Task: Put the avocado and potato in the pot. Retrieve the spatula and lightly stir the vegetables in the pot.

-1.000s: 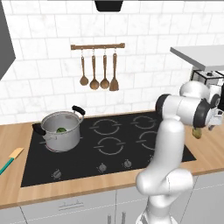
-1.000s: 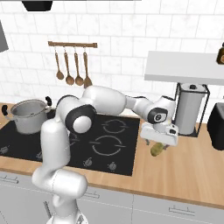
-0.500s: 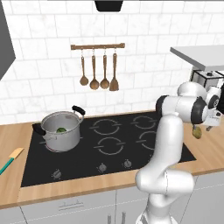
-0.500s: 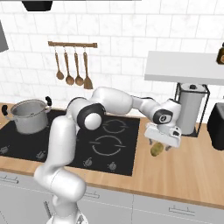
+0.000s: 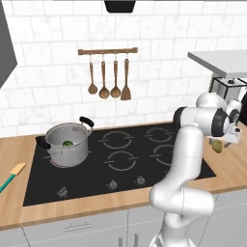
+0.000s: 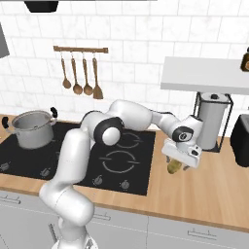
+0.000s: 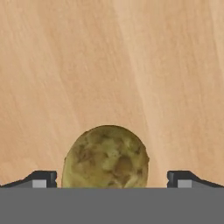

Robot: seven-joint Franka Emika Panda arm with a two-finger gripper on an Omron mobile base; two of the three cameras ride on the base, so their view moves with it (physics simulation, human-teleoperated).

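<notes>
The arm has stretched further right and the claw point(image 7: 112, 179) has dropped lower over the potato point(image 7: 106, 156) on the counter point(image 6: 214, 189), its tips spread wide either side, not touching. A grasp looks next. One avocado point(image 5: 67, 143) lies in the one pot point(image 5: 67, 144); one spatula point(image 5: 10, 175) lies left; four wooden utensils point(image 5: 108, 77) hang.

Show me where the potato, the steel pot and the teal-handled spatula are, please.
potato point(image 7: 106, 157): hand view, middle of its mottled skin.
pot point(image 5: 70, 153): left base view, its shiny steel side wall.
spatula point(image 5: 17, 169): left base view, the flat tan blade at the picture's left edge.
</notes>
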